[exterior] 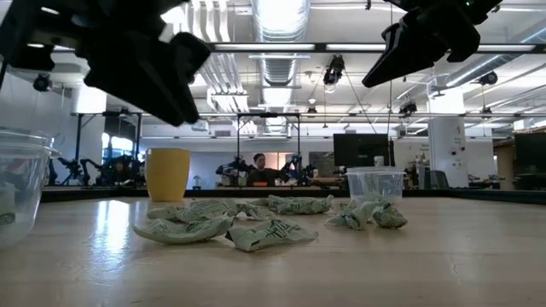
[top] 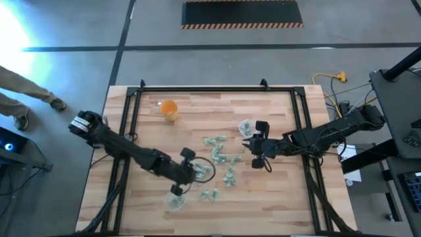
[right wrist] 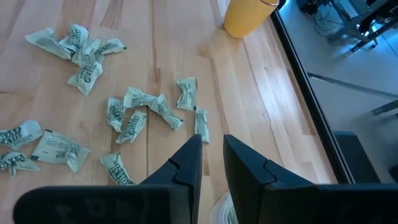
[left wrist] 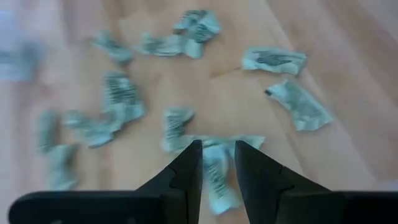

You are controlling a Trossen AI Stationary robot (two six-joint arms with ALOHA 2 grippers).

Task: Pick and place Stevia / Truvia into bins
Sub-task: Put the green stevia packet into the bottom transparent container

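Several crumpled pale green and white sachets (top: 220, 158) lie on the wooden table between the arms; they also show in the low view (exterior: 256, 223). One clear cup (top: 176, 199) stands near the front edge, another (top: 246, 126) at the middle right. My left gripper (top: 196, 172) hovers over the sachets beside the front cup, part open, with nothing between its fingers. My right gripper (top: 252, 145) is shut and empty, raised beside the right cup, whose rim shows under its fingers (right wrist: 219, 211). My left gripper has no sachet between its two fingers (left wrist: 189, 168); the paper (left wrist: 219, 186) that shows in the gap lies on the table below them. The fingers slant down from the table's left.
An orange cup (top: 170, 110) stands at the far left of the table. A black frame rail (top: 217, 89) runs along the far edge and down both sides. A person's legs (top: 26, 99) show on the floor to the left.
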